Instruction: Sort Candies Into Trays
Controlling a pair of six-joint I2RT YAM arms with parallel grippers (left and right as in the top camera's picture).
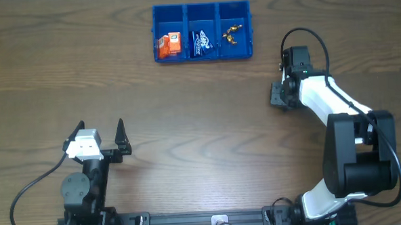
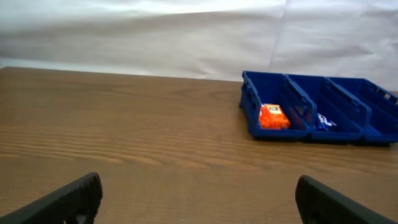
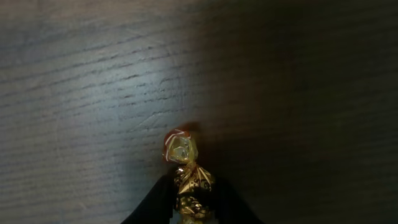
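A blue three-compartment tray [image 1: 201, 11] stands at the far middle of the table. Orange candies [image 1: 168, 45] lie in its left bin, a dark blue wrapped candy [image 1: 201, 42] lies in the middle bin, and gold candies [image 1: 232, 34] sit in the right bin. My right gripper [image 1: 278, 95] hovers to the right of the tray, low over the wood. It is shut on a gold foil candy [image 3: 186, 171], pinched between its dark fingers [image 3: 155, 202]. Near the front left my left gripper [image 1: 101, 127] stands open with nothing in it, facing the tray [image 2: 311, 112].
Bare wooden tabletop [image 1: 187, 126] stretches between the two arms and the tray. A white backdrop [image 2: 155, 37] rises behind the table's far edge.
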